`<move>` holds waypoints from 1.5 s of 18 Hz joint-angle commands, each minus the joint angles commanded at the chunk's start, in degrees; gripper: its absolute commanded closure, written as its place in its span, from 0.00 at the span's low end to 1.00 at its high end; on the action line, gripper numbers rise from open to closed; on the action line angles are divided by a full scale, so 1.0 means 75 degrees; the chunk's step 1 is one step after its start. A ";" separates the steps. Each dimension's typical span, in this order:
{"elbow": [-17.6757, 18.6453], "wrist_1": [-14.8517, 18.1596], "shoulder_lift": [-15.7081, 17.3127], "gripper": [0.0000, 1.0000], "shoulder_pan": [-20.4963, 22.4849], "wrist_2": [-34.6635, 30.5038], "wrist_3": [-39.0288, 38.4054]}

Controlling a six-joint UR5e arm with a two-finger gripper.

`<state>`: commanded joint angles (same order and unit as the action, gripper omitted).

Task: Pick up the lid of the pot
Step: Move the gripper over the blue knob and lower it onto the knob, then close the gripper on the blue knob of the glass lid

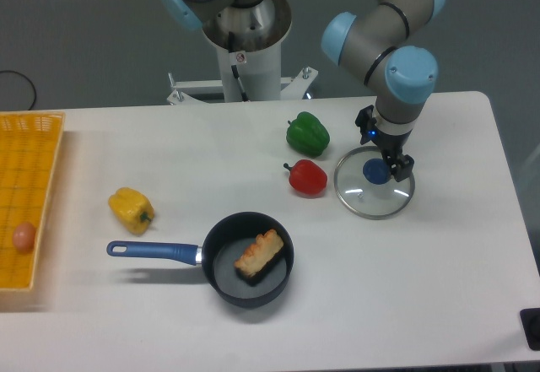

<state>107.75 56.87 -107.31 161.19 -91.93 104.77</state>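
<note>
My gripper (386,146) stands open at the far side of the pot lid, its two fingers spread apart and pointing down toward the blue knob. The pot lid (366,200) lies flat on the table, a clear round disc with a pale rim. Its dark blue knob (376,170) shows near the middle, just in front of the fingers. Nothing is held. Whether a fingertip touches the lid cannot be told from this view.
Left of the lid lie a red pepper (307,178) and a green pepper (308,134). A blue-handled pan (219,278) holds a brown-topped item (259,253). Farther left are a yellow pepper (131,211) and an orange crate (44,148).
</note>
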 joint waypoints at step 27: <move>-0.0199 -0.0281 -0.0668 0.01 -0.0094 -0.0035 -0.0234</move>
<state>106.26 54.76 -112.32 160.49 -92.20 103.01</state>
